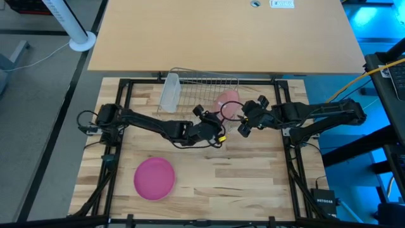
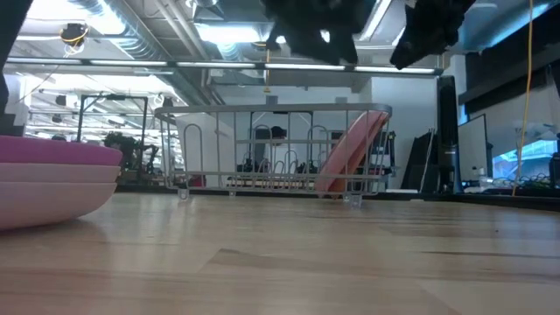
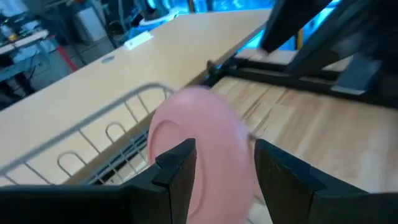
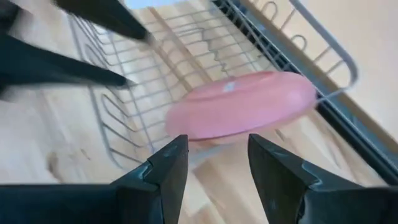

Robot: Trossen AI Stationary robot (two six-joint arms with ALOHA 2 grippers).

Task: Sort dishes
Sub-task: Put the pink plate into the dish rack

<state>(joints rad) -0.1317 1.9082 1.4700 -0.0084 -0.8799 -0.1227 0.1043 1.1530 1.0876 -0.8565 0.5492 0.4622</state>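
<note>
A pale pink plate [image 1: 228, 104] stands tilted in the right end of the silver wire rack [image 1: 202, 82]. Its lower rim rests on the rack's floor and its upper rim [image 2: 378, 116] leans against the right end wall. A magenta plate [image 1: 154, 177] lies flat on a stack of paler pink dishes at the near left. My left gripper [image 3: 224, 168] is open and hovers just left of the pink plate, pointing at it. My right gripper [image 4: 217, 165] is open and hovers just near-right of the same plate. Both are raised above the table [image 2: 332, 35], and neither touches the plate.
A translucent whitish rectangular bin sits at the rack's left end. The wooden table top [image 1: 240, 183] has bare room in front of the rack and to the right of the magenta plate. A larger tan desk [image 1: 221, 31] adjoins the far edge.
</note>
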